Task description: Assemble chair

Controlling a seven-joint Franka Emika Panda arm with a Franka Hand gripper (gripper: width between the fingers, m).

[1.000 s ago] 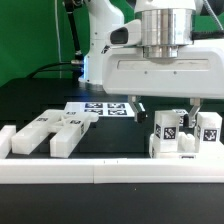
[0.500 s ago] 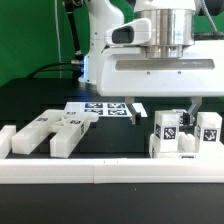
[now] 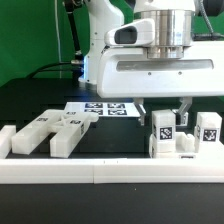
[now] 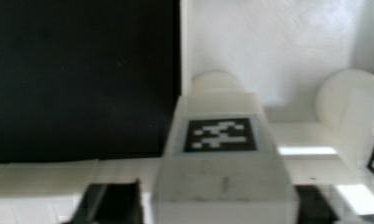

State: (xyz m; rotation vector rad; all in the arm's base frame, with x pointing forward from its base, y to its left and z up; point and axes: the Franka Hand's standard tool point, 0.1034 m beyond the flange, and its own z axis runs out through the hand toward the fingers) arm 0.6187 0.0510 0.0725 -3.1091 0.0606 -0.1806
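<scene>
The gripper [image 3: 162, 109] stood half closed astride the upright tagged chair piece [image 3: 163, 131] at the exterior view's right, just beside the white border rail [image 3: 110, 172], but whether its fingers [image 4: 116, 203] pressed the piece I could not tell.

Black tabletop [image 3: 40, 100] takes up middle of exterior view. Same tabletop [image 4: 77, 80] shows as dark area in wrist view.

Marker board [image 3: 105, 108] lies flat on tabletop, toward back, near centre. It carries two rows of black-and-white tags; end toward exterior view's right is hidden.

Long low white rail [image 3: 100, 172] runs along tabletop's near edge, across full width.

Green backdrop [image 3: 30, 35] stands behind, on exterior view's left.

Thin dark cable [image 3: 55, 68] hangs before backdrop, near tabletop's rear edge.

Black strip [image 3: 110, 205] lies below rail.
</scene>
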